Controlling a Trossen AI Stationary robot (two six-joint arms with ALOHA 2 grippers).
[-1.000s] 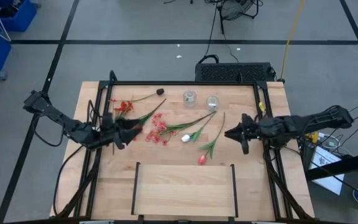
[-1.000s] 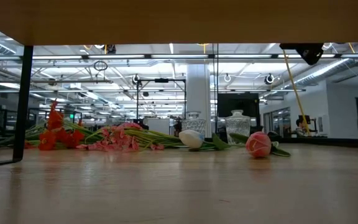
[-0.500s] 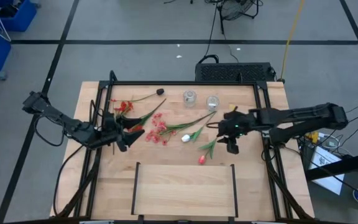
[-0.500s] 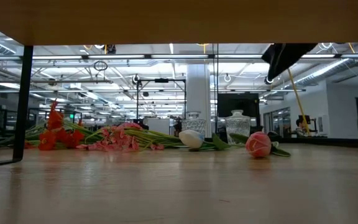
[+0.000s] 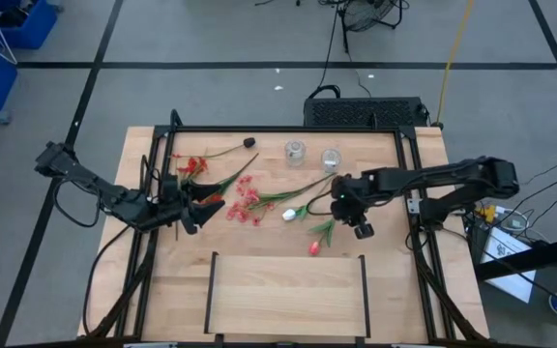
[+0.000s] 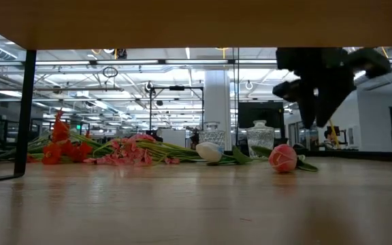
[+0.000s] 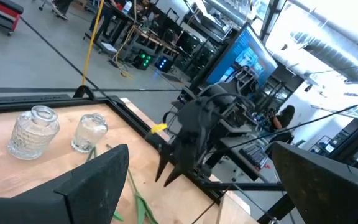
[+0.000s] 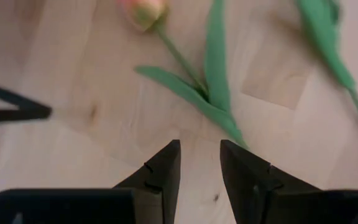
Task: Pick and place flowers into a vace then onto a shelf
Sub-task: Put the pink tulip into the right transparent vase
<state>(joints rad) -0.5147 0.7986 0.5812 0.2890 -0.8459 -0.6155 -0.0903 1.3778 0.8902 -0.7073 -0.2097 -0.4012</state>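
Across the table [image 5: 143,290] we see our right pincer [image 8: 199,163] hovering partly open, empty, just above the pink-red tulip [image 8: 143,10] stem. Our left pincer [image 5: 204,205] gapes wide beside the red sprays [image 5: 191,166], well apart from that tulip.

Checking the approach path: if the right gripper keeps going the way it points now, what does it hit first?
Likely the pink-red tulip's leaves, just ahead of the open right gripper, then the table. Depth is unclear.

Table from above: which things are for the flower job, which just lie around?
Job: artificial red and pink flowers; clear glass vases; low light-wood shelf.
Lying about: black mesh crate behind table; blue plastic bins on floor.
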